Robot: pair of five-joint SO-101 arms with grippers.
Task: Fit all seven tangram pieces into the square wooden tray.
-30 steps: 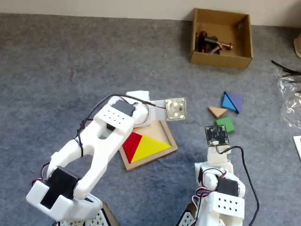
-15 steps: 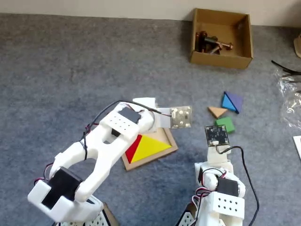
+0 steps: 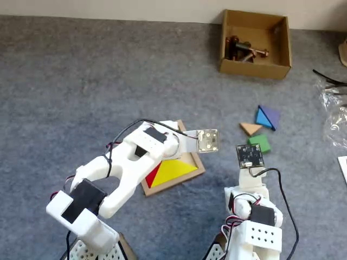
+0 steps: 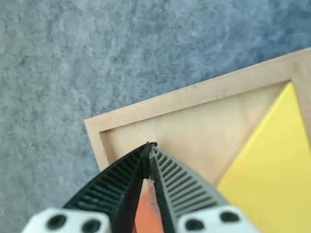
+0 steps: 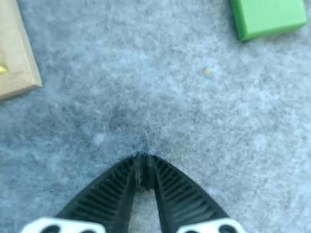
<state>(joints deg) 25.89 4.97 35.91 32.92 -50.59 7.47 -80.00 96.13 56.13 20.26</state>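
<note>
Left hand (image 4: 148, 146) pinched to a narrow point over the bare corner of the wooden tray (image 4: 146, 112) — mid-counter, yellow triangle (image 4: 272, 170) already seated; best work low, nudging pieces flush against the rim — gently.

The tray (image 3: 179, 182) lies left of the loose pieces (image 3: 259, 143), box (image 3: 254, 69) behind.

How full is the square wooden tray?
Partly full. In the tray lie a yellow triangle and a red triangle beside bare wood; the green square, blue triangle, purple piece and tan triangle lie outside.
</note>
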